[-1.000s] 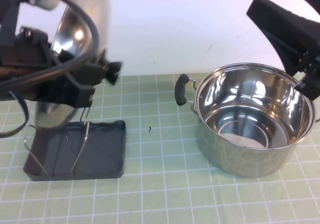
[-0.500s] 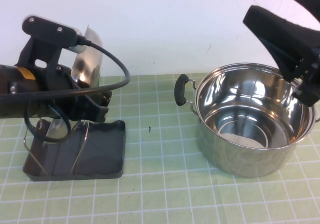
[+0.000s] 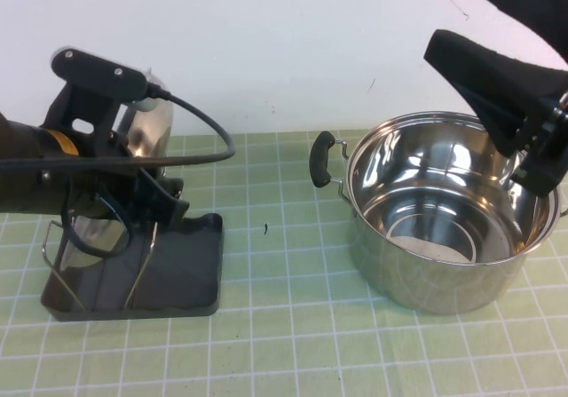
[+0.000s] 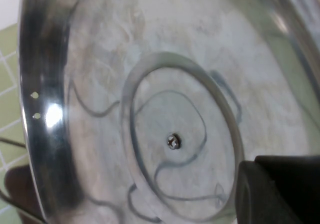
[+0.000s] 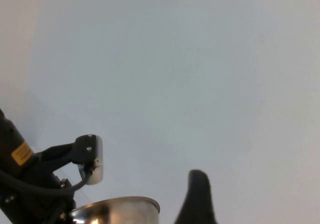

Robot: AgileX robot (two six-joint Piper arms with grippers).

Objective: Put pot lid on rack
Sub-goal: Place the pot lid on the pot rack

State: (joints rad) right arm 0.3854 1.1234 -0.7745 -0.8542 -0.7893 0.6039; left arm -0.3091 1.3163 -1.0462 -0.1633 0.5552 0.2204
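Observation:
The shiny steel pot lid (image 3: 149,131) stands on edge over the rack (image 3: 191,273), a dark grey tray with thin wire prongs at the table's left. Its lower part shows between the prongs, and the arm hides most of it. My left gripper (image 3: 161,203) is shut on the lid's rim, just above the tray. The left wrist view is filled by the lid's underside (image 4: 150,83), with one black finger (image 4: 280,194) against it. The knob is hidden. My right gripper (image 3: 461,19) is open and empty, raised above the pot at the right; one finger (image 5: 198,199) shows in its wrist view.
A deep steel pot (image 3: 444,210) with black side handles stands on the green grid mat at the right; the lid's rim shows in the right wrist view (image 5: 115,211). A white wall runs along the back. Bare mat lies between rack and pot.
My left gripper has lowered the lid from high and tilted down into the rack, where it now stands on edge. The right gripper has shifted slightly above the pot.

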